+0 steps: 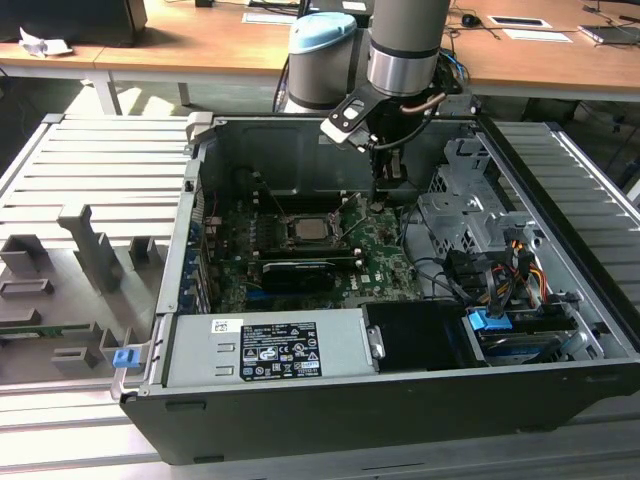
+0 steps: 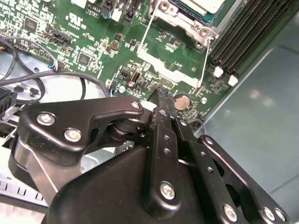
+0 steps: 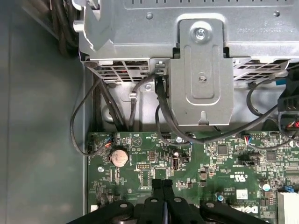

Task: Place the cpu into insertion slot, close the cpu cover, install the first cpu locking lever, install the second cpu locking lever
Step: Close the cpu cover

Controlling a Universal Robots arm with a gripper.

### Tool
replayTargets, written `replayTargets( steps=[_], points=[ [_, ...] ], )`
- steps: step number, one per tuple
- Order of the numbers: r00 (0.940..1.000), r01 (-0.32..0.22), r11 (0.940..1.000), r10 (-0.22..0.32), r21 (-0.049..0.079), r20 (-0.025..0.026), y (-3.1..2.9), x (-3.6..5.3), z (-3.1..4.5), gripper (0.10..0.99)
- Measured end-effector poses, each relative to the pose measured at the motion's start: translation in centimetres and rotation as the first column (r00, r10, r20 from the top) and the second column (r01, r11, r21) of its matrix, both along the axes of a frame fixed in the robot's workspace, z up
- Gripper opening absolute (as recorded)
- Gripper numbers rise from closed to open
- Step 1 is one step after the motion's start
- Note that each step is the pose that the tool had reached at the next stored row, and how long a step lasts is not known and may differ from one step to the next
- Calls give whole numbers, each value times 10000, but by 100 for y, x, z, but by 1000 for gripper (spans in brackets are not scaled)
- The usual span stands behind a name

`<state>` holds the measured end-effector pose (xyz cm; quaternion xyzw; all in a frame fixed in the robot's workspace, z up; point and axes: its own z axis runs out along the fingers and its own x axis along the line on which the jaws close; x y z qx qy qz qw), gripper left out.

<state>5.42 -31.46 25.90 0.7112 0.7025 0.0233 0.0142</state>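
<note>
The cpu lies silvery-grey in the insertion slot at the middle of the green board. In the second wrist view the cpu sits inside the metal frame of the cpu cover, which lies down around it. Two thin wire levers run from the socket along the board. My gripper hangs low over the board on the exterior view's right of the socket, shut with nothing between its fingers. In both wrist views the gripper has its black fingers pressed together near a coin battery.
A long black card lies in front of the socket. The power supply spans the case's near side. A metal drive cage and loose cables crowd the exterior view's right. Memory slots flank the socket.
</note>
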Motion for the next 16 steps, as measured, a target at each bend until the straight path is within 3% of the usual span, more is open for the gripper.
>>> replayTargets(
  steps=[9, 16],
  points=[
    [10000, -21, 10000, 21, -59, -8, -63, 0, -41, 106],
    [10000, -13, 10000, 13, -61, -8, -64, -81, -47, 106]
  ],
)
